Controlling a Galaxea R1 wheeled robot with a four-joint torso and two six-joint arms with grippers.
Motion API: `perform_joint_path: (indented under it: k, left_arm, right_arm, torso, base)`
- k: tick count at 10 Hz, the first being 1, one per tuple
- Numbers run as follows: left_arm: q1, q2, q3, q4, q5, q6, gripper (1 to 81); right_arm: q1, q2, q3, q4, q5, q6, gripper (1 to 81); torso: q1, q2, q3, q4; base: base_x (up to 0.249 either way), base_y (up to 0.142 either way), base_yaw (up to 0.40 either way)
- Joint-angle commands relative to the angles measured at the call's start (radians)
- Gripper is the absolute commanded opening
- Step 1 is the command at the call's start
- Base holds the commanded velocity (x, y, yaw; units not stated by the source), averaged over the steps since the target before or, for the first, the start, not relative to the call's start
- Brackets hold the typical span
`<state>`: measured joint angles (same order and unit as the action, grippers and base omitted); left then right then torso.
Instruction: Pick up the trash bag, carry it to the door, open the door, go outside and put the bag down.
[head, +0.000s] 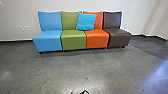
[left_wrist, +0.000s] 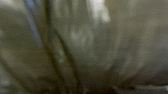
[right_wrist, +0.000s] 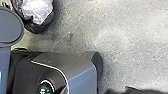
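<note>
Gauging progress: bag pickup likely, delivery outdoors outstanding.

The robot's base (right_wrist: 81, 71) serves as landmark. Beside it lies or hangs the trash bag (right_wrist: 37, 26), dark below with pale crumpled plastic above; I cannot tell whether it bears on the floor (right_wrist: 120, 45). In the left wrist view, a blurred, creased surface (left_wrist: 85, 42), probably the bag's film, suggests that the left gripper has hold of it; whether that gripper is wide, narrow or loaded, I cannot tell. The right gripper does not appear to hold the bag. Ahead of the base stand four coloured seats (head: 73, 40), placing the robot indoors. A small dark loop (head: 84, 92), possibly part of the bag, lies nearer the base. Judged complete: at most the pickup. Remaining: reaching and opening the door, going outside, and putting the bag down.
</note>
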<state>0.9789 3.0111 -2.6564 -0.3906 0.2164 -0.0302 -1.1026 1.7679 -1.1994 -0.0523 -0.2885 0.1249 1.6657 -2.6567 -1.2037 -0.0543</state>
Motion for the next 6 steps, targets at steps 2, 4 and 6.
perform_joint_path:
  k: [2, 4, 6]
  left_arm:
    - [-0.035, -0.029, -0.042, 0.021, 0.072, -0.002, 1.0]
    - [-0.035, -0.029, -0.037, 0.022, 0.080, 0.000, 1.0]
    - [-0.035, -0.033, -0.037, 0.035, 0.083, 0.000, 1.0]
  right_arm:
    - [0.054, -0.057, 0.005, 0.017, -0.057, 0.001, 81.1]
    - [0.048, -0.045, -0.008, 0.017, -0.057, 0.001, 81.1]
    - [0.043, -0.029, -0.020, 0.017, -0.057, 0.001, 81.1]
  torso:
    - [0.000, 0.000, 0.000, 0.000]
    - [0.000, 0.000, 0.000, 0.000]
    - [-0.066, 0.102, 0.000, 0.000]
  base:
    - [0.000, 0.000, 0.000]
    - [0.000, 0.000, 0.000]
    - [0.000, 0.000, 0.000]
